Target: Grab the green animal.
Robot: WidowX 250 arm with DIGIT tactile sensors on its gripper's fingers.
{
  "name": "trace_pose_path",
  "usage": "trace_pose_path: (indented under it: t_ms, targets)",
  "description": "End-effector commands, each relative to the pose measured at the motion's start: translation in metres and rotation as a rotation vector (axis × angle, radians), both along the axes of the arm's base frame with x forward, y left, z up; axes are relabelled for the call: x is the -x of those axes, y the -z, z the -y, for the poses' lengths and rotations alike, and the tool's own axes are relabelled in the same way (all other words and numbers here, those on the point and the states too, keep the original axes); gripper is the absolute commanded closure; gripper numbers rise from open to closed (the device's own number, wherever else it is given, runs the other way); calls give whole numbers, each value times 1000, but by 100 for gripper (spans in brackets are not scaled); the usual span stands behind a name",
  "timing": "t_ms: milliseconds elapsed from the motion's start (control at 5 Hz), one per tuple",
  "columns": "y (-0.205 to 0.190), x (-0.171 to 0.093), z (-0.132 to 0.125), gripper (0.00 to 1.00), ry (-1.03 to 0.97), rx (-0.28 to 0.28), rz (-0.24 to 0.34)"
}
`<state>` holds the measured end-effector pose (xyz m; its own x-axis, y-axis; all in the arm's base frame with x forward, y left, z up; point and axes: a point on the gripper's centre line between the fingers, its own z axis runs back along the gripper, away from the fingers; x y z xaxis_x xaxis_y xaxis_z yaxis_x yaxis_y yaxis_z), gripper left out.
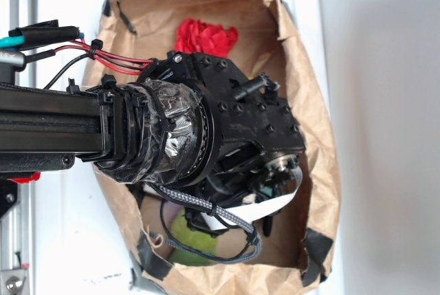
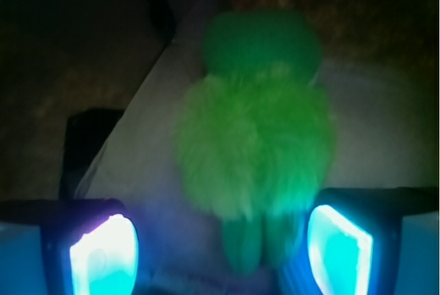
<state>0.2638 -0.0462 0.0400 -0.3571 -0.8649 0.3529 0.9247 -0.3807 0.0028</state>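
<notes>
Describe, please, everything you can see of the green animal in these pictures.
The green animal is a small plush toy with a fuzzy lime-green tufted body, a smoother, darker green rounded part at its far end and two darker green stubs at the near end. In the wrist view it lies between the fingertips of the open gripper, on a pale surface. In the exterior view only a lime-green patch shows beneath the arm, inside the brown paper bag. Contact with the fingers cannot be told.
</notes>
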Motion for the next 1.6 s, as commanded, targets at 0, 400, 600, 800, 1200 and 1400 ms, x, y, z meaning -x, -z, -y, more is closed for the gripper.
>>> trace_pose_path:
  t_ms: [0,400,600,800,1200,1400]
  targets:
    - [-32,6,10,0,14,82,88]
    - [-20,13,20,0,-2,61,93]
    - [-19,17,29,0,-27,42,117]
    - [-17,16,33,0,-68,17,152]
    - [-17,12,37,0,-129,-9,167]
    - [-17,12,37,0,-129,-9,167]
